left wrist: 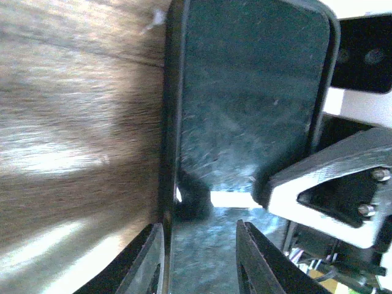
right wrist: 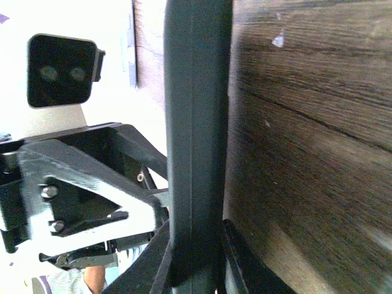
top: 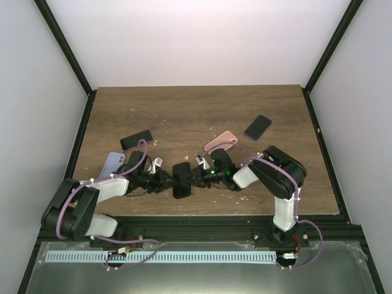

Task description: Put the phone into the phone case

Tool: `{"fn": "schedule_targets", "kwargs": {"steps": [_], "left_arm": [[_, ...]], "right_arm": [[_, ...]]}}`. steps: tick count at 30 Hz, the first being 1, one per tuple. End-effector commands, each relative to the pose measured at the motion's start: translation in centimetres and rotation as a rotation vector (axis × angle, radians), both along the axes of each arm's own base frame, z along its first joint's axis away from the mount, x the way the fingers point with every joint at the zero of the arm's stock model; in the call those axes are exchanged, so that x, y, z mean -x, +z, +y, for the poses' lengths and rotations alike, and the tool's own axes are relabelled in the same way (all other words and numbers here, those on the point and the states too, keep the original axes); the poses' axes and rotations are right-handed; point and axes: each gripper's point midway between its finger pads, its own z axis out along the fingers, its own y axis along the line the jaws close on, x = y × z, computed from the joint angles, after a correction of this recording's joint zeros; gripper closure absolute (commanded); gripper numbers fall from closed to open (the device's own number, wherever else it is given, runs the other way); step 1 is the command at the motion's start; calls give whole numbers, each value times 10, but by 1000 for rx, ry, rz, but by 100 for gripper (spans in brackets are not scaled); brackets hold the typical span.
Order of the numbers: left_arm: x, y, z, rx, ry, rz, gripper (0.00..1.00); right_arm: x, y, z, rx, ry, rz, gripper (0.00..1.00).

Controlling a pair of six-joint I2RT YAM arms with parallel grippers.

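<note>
Top external view: black phone case (top: 181, 180) sits between my grippers. The right gripper (top: 195, 177), at its 3 o'clock, clamps it; the left gripper (top: 168, 181), at 9 o'clock, I cannot tell.

No legible text or markings.

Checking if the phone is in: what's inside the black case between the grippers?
The phone: the black case shows a dark, glossy screen with light reflected on it. Its near end, behind the left gripper's fingers, is hidden.
</note>
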Motion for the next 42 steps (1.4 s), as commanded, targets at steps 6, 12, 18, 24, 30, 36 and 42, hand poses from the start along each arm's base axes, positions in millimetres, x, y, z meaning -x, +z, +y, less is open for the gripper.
{"fn": "schedule_targets", "kwargs": {"steps": [6,12,18,24,30,36,42], "left_arm": [[-18,66,-3,38,4,-123,50],[-20,133,2,71,-5,-273,30],[-9,196,3,100,-63,-421,23],[8,253,-1,229,-100,-555,23],[23,283,-6,351,-148,-633,23],[32,290,-10,459,-177,-641,24],[33,287,-12,504,-175,-632,26]], "right_arm": [[5,59,5,-173,40,-156,88],[13,103,-4,-286,86,-262,88],[28,153,-14,-373,153,-372,88],[47,203,-23,-474,209,-468,87],[66,239,-34,-568,258,-512,85],[77,260,-41,-652,283,-519,85],[83,266,-44,-686,292,-521,85]]}}
